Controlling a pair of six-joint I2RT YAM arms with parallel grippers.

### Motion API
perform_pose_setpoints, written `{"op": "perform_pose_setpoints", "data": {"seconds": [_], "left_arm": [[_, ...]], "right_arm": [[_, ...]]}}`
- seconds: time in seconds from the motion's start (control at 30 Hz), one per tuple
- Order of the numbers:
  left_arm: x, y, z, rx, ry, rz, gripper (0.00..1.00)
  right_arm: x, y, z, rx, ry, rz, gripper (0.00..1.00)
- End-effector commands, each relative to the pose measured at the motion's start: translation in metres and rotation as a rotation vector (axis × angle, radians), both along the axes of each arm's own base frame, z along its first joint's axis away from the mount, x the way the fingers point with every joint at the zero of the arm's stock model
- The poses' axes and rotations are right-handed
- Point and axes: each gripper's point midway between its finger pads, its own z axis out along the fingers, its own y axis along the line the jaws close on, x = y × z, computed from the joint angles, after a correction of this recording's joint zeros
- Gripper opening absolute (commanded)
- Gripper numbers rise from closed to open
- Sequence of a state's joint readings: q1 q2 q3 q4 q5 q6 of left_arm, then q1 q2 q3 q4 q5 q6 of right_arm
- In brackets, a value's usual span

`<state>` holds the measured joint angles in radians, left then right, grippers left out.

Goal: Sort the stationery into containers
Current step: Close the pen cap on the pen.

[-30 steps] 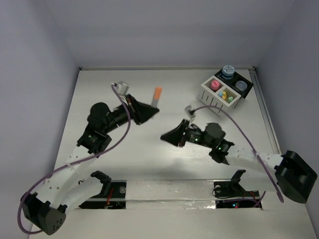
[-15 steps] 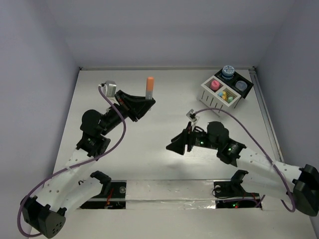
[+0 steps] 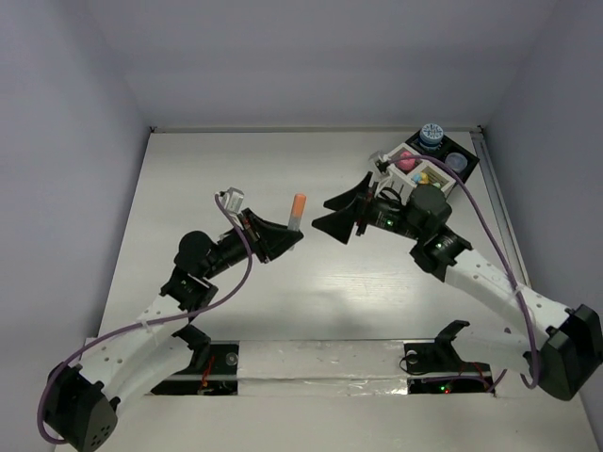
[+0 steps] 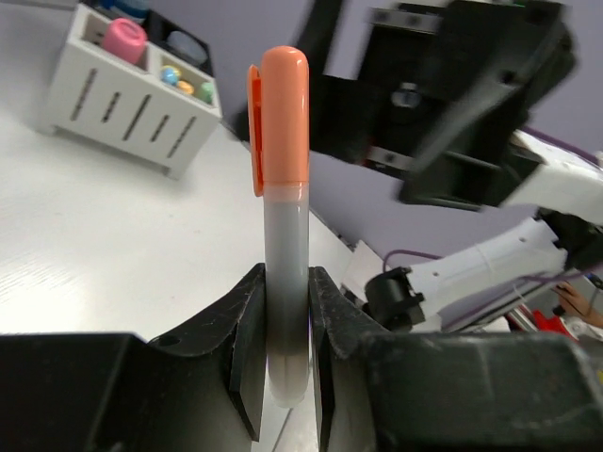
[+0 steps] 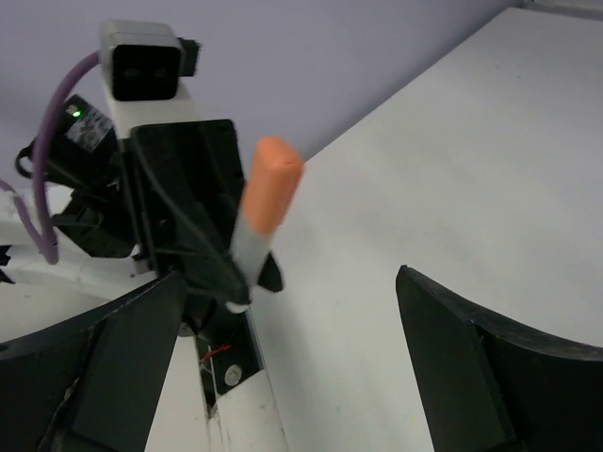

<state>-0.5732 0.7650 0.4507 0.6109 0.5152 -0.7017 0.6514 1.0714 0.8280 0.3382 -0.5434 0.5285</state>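
My left gripper [image 3: 290, 235] is shut on the grey lower end of an orange-capped marker [image 3: 299, 211], holding it upright above the table's middle. The left wrist view shows the marker [image 4: 285, 188] clamped between both pads of the left gripper [image 4: 285, 330]. My right gripper [image 3: 334, 215] stands wide open just right of the marker, facing it and not touching it. In the right wrist view the marker [image 5: 264, 212] lies ahead of the right gripper [image 5: 292, 367], left of centre. The white slatted container [image 4: 122, 104] at the back right holds a pink-capped bottle [image 4: 124, 38] and small coloured balls [image 4: 184, 83].
A blue-patterned pot [image 3: 431, 134] stands at the back of the black tray section [image 3: 464, 169]. The right arm covers the front of the white box [image 3: 411, 175] in the top view. The side walls close in the table left and right.
The right gripper has opened wide and swung from the table's middle up beside the marker. The left arm has carried the marker, still held, lower down.
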Motion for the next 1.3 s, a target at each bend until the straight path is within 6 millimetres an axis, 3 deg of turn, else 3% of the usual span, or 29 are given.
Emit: {"op": "perform_pose_setpoints", "data": {"seconds": [0.0, 0.2, 0.43, 0.77, 0.93, 1.1, 1.17, 1.2, 1.27], "left_arm": [[-0.022, -0.003, 0.033, -0.098, -0.119, -0.077, 0.00], [-0.025, -0.013, 0.029, -0.096, -0.105, -0.100, 0.00], [-0.022, -0.015, 0.031, -0.106, -0.098, -0.090, 0.00], [-0.027, -0.032, 0.025, -0.097, -0.079, -0.142, 0.00], [-0.026, -0.032, 0.027, -0.101, -0.081, -0.139, 0.00], [-0.028, -0.033, 0.029, -0.108, -0.084, -0.141, 0.00], [-0.027, -0.034, 0.031, -0.113, -0.086, -0.144, 0.00], [-0.027, -0.034, 0.031, -0.114, -0.087, -0.145, 0.00], [-0.027, -0.035, 0.032, -0.118, -0.089, -0.146, 0.00]], "right_arm": [[0.003, 0.011, 0.029, 0.084, -0.034, 0.082, 0.99], [-0.003, 0.022, 0.033, 0.119, -0.032, 0.178, 0.99], [-0.018, 0.020, 0.039, 0.117, -0.060, 0.243, 0.99], [0.000, 0.020, 0.061, 0.165, -0.112, 0.158, 0.92], [0.001, 0.022, 0.066, 0.193, -0.105, 0.169, 0.74], [0.001, 0.025, 0.057, 0.186, -0.077, 0.186, 0.50], [0.001, 0.025, 0.054, 0.182, -0.068, 0.186, 0.46], [0.001, 0.025, 0.053, 0.181, -0.067, 0.188, 0.30], [0.000, 0.025, 0.052, 0.180, -0.061, 0.189, 0.24]]}}
